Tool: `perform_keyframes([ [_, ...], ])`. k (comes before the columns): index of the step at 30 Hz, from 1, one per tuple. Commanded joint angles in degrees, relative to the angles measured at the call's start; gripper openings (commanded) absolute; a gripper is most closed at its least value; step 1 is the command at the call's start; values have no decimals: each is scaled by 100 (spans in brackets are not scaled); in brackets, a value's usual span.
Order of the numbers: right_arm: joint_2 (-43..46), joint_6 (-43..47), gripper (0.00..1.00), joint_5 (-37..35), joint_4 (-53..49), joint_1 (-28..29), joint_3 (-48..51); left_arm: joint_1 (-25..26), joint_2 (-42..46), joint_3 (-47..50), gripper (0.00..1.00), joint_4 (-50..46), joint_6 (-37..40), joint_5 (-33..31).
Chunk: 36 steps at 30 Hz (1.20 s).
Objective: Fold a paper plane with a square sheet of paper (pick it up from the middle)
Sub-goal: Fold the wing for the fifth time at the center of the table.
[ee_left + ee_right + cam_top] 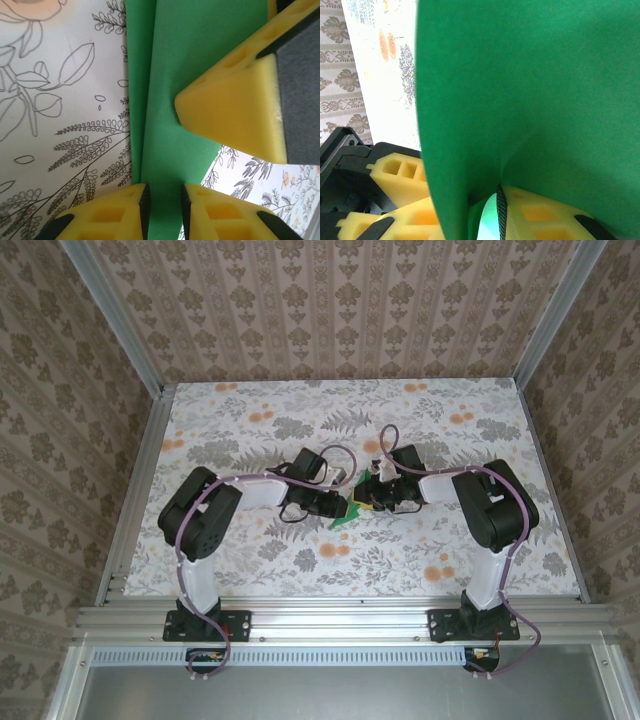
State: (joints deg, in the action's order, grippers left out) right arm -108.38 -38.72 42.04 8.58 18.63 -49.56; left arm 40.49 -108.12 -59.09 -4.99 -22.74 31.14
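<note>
left gripper [164, 212]: jaws slightly apart, square sheet of paper [200, 50] in the gap | right gripper [470, 215]: sheet curls between fingers, grip can't tell | both centre of table [250, 430]
</note>
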Motion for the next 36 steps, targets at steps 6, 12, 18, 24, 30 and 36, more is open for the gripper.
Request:
perform_keyframes([
  [6, -507, 56, 26, -1086, -345, 57, 96, 93, 967, 759, 42, 560, 343, -677],
  [12, -483, -188, 30, -1041, -451, 55, 9, 451, 1137, 844, 49, 424, 886, -1498],
  [18, -513, -427, 31, -989, -452, 55, -36, 754, 840, 660, 49, 303, 1141, -2103],
  [24, -509, -612, 31, -925, -353, 68, -20, 1000, 535, 491, 46, 229, 1313, -2869],
  [30, -517, -680, 32, -886, -331, 64, -19, 1038, 459, 529, 36, 479, 1321, -3228],
  [36, -518, -731, 31, -900, -346, 70, -27, 1039, 468, 595, 27, 665, 1325, -3425],
])
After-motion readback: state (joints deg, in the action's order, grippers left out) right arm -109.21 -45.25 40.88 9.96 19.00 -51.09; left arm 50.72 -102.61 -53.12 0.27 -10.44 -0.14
